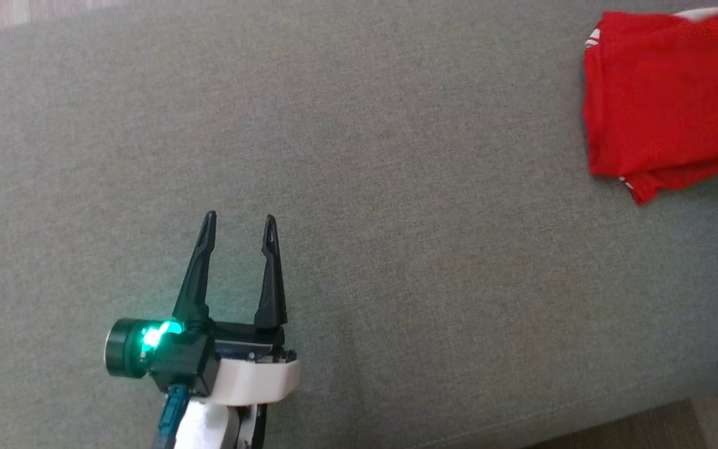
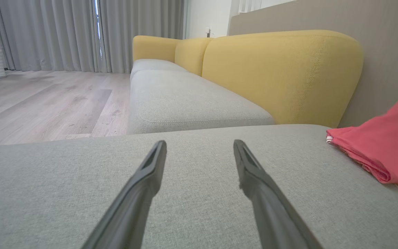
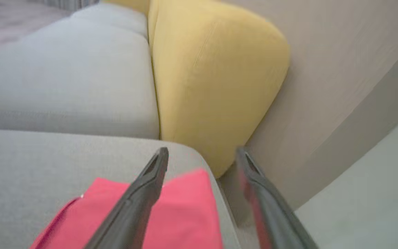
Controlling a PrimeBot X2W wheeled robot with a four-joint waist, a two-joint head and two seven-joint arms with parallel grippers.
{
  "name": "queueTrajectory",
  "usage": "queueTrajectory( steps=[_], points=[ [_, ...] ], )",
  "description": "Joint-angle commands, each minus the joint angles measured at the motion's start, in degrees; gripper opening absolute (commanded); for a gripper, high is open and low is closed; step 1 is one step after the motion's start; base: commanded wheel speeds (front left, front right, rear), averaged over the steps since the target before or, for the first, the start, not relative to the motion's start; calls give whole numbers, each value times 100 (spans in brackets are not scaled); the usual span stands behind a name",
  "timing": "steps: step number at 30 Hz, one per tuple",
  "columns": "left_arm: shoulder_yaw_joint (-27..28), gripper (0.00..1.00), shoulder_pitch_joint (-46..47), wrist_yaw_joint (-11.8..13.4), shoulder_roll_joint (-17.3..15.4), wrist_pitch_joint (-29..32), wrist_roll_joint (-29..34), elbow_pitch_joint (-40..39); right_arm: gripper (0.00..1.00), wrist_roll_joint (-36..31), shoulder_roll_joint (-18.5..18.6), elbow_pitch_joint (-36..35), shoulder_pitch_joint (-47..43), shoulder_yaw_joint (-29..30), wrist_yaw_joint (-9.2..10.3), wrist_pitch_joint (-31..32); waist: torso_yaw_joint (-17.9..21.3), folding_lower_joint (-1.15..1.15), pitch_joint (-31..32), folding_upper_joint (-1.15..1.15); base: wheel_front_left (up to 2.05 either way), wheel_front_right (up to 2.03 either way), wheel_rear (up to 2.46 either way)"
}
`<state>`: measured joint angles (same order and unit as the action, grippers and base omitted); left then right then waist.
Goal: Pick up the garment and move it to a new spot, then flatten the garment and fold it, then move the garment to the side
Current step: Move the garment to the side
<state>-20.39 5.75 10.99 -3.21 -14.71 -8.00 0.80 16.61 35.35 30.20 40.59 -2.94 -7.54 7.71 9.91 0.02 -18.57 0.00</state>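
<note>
The garment [image 1: 670, 106] is red with thin white trim and lies folded at the far right of the grey cushion [image 1: 396, 218]. In the left wrist view the garment [image 2: 385, 145] rests at the right edge. My left gripper [image 1: 239, 219] hovers over the cushion's near left part, open and empty, far from the cloth; its fingers [image 2: 150, 180] spread wide over bare fabric. My right gripper [image 3: 202, 152] is open above the garment [image 3: 181, 214], which lies below its fingers at the cushion's corner, with nothing held between them.
A yellow backrest [image 2: 282, 72] rises behind the cushion, with a beige wall [image 3: 340, 69] beyond it. More grey sofa seats [image 2: 185, 97] run off to the left. Wooden floor [image 2: 47, 100] and grey curtains [image 2: 47, 31] lie past the cushion's edge.
</note>
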Motion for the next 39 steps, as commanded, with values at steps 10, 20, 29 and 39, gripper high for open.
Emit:
queueTrajectory(
  steps=[10,20,29,39],
  points=[
    [147,100,-401,-37,34,-29,-97,-54,100,-325,-1470,-526,-1621,-502,5,-1300,-792,-2,1019,0,0,0,0],
    [134,100,-951,-105,34,-29,-416,253,100,112,-2360,-542,-3156,-750,5,-2207,-1669,-2,1881,0,0,0,0],
    [353,100,-1254,-159,34,-29,-301,-47,100,-325,-3075,-1930,-4393,-68,5,-2269,-1794,-2,2278,0,0,0,0],
    [479,100,-1827,-405,34,-29,-137,-226,100,-714,-3239,-2341,-5436,175,5,-2270,-1604,-2,2544,0,0,0,0]
  ],
)
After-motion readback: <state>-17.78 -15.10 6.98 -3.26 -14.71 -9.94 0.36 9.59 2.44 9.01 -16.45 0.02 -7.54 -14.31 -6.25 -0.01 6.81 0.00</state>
